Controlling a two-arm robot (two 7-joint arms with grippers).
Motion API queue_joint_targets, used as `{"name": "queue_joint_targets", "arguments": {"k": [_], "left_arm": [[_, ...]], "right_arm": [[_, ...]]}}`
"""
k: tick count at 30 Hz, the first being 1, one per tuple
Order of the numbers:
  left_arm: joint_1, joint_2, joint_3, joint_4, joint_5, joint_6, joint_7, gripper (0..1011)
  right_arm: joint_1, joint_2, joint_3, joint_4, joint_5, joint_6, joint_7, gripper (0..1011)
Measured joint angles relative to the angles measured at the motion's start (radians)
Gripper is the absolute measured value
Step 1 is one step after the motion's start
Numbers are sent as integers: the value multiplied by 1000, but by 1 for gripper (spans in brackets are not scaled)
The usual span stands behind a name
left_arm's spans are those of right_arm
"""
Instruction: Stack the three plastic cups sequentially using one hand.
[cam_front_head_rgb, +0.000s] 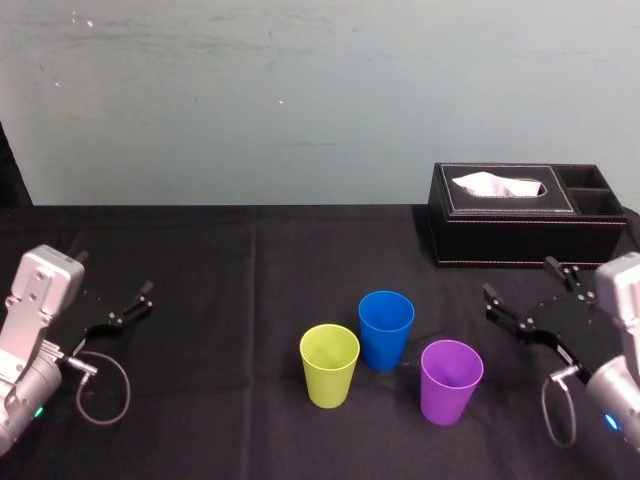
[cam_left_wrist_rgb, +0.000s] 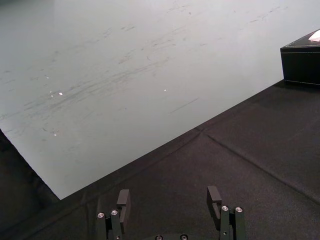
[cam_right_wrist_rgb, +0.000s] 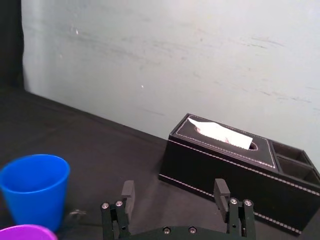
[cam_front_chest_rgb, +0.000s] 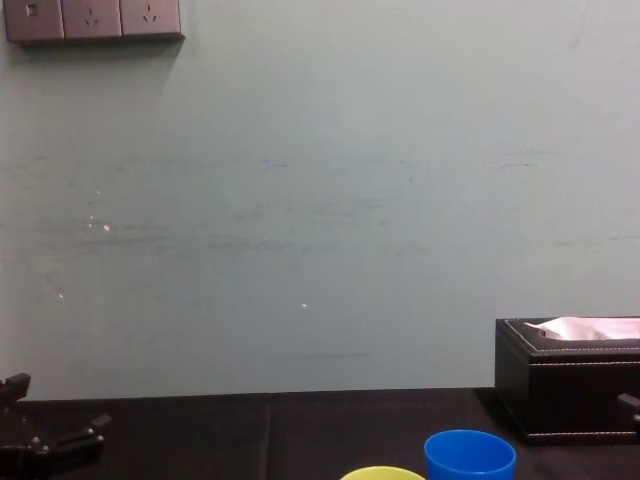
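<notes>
Right hand (cam_front_head_rgb: 520, 281) wide, empty, near and right of purple cup (cam_front_head_rgb: 451, 381); left hand (cam_front_head_rgb: 113, 274) wide, well apart

3 upright, unstacked cups (cam_front_head_rgb: 329, 365) (cam_front_head_rgb: 386, 330) (cam_front_head_rgb: 451, 382)

Our L arm sits low at far left, grey wrist housing angled fwd, left gripper (cam_front_head_rgb: 113, 273) pointing fwd and inward, jaws spread wide. Our R arm mirrors it at far right, right gripper (cam_front_head_rgb: 519, 278) aimed inward, jaws likewise spread. In wrist views each finger pair stands parallel, well apart. Looped cable hangs under each wrist.
</notes>
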Motion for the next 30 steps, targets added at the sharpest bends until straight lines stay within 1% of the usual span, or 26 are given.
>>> {"name": "queue_joint_targets", "arguments": {"k": [1,2,4,5,6,8,11,13,17,18,21,25,30], "left_arm": [[0,0,0,0,0,0,0,1000],[0,0,0,0,0,0,0,1000],[0,0,0,0,0,0,0,1000],[0,0,0,0,0,0,0,1000],[0,0,0,0,0,0,0,1000],[0,0,0,0,0,0,0,1000],[0,0,0,0,0,0,0,1000],[0,0,0,0,0,0,0,1000],[0,0,0,0,0,0,0,1000],[0,0,0,0,0,0,0,1000],[0,0,0,0,0,0,0,1000],[0,0,0,0,0,0,0,1000],[0,0,0,0,0,0,0,1000]], "right_arm": [[-15,3,8,-14,7,-2,0,1004],[-48,11,22,-46,18,-3,-1,1004],[-86,19,37,-80,27,-3,-7,1004],[-123,28,53,-112,36,-3,-16,1004],[-123,28,53,-112,36,-3,-16,1004],[-196,43,82,-168,55,3,-29,1004],[-249,53,102,-211,71,12,-34,1004],[-307,65,117,-257,91,26,-30,1004],[-343,75,120,-288,114,48,-2,1004],[-356,82,119,-301,128,66,21,1004],[-371,95,111,-320,146,102,60,1004],[-380,104,103,-336,156,141,97,1004],[-374,100,94,-338,159,183,121,1004]]}}
